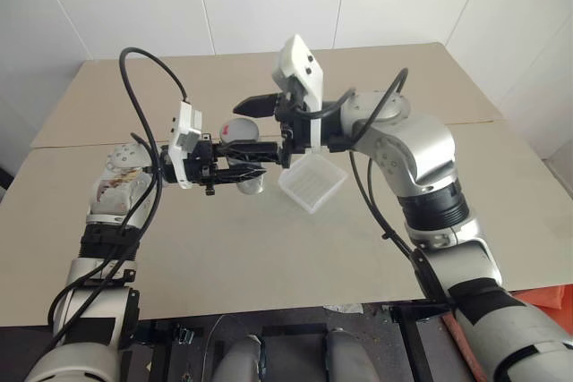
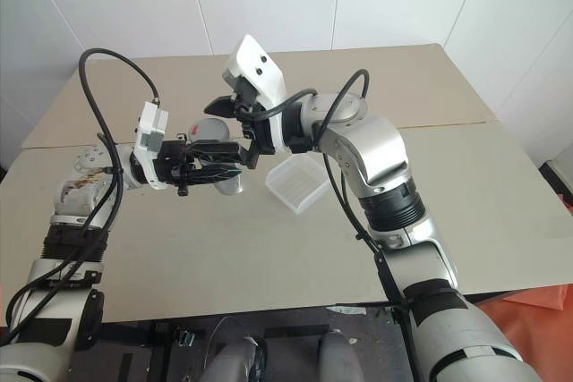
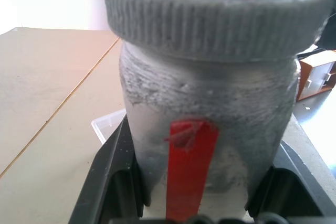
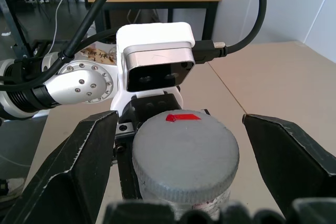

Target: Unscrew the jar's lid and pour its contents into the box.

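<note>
Beige surface [image 1: 269,248], white walls behind. Left end effector [image 1: 235,172] clamps jar [image 3: 205,124], held above surface just beside box [image 1: 312,182]. Lid [image 4: 185,150] on jar; right end effector [image 4: 184,150] spread wide, fingers [image 4: 79,166] either side of lid, not touching.

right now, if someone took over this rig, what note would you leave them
Left claw: shut on the small clear cylindrical jar with the red stripe, held above the beige table.
Right claw: open, fingers either side of the round ribbed grey screw lid, not touching it.
Shallow clear plastic box: on the table just beside the jar, on the robot's right of it.
Done: jar lifted, right claw lined up on the lid.
Left: grip and unscrew the lid, then tip the jar's contents into the box.
</note>
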